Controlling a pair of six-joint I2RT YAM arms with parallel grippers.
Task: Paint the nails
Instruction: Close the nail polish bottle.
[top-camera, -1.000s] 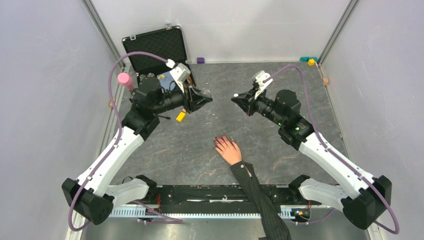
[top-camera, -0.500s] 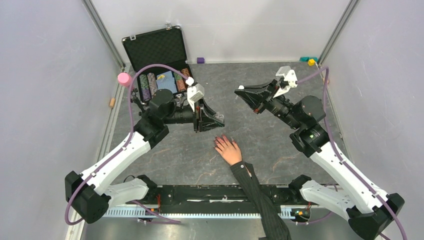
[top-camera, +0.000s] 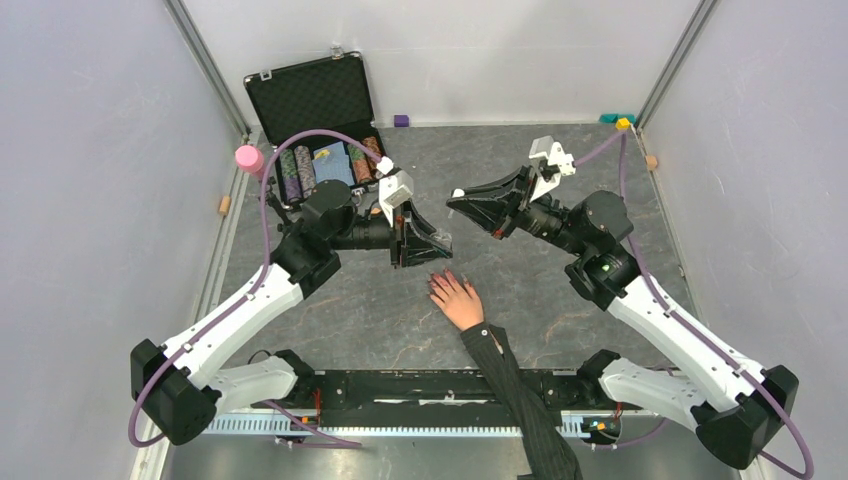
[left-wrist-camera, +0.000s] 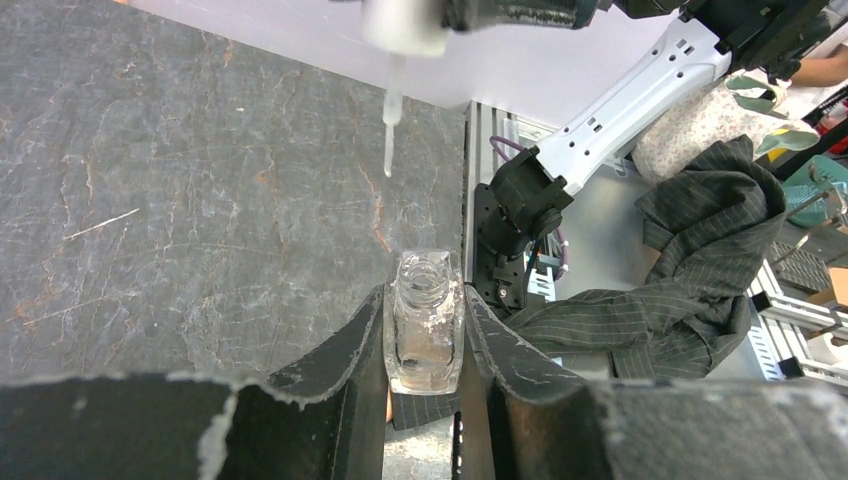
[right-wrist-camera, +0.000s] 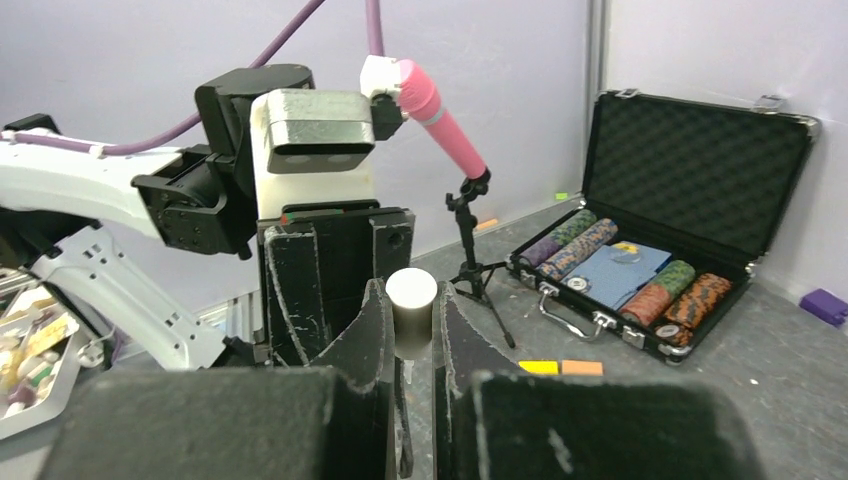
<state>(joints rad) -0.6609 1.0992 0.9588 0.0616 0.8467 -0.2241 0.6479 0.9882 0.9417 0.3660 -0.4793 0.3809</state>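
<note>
A pale hand (top-camera: 462, 303) in a dark pinstriped sleeve (top-camera: 510, 385) lies flat on the grey table. Its reddish-pink nails (top-camera: 437, 284) point towards the far left. Just beyond the fingers, my left gripper (top-camera: 438, 244) (left-wrist-camera: 425, 297) is shut on a small clear bottle (left-wrist-camera: 425, 330) whose neck is open. My right gripper (top-camera: 460, 203) (right-wrist-camera: 411, 292) is shut on the white cap (right-wrist-camera: 411, 297) (top-camera: 458, 193). The cap's brush stem (left-wrist-camera: 390, 125) hangs in the air beyond the bottle's mouth, apart from it.
An open black case (top-camera: 318, 100) with poker chips stands at the far left. Beside it a pink microphone (top-camera: 247, 157) (right-wrist-camera: 440, 115) sits on a small tripod. A purple block (top-camera: 401, 120) and a yellow block (top-camera: 622, 124) lie by the back wall. Yellow and orange blocks (right-wrist-camera: 560, 367) lie near the case.
My left gripper has moved nearer and a little right, to just beyond the fingers, bottle in its grip. My right gripper rose, then moved left towards the left gripper. The hand stayed still.
</note>
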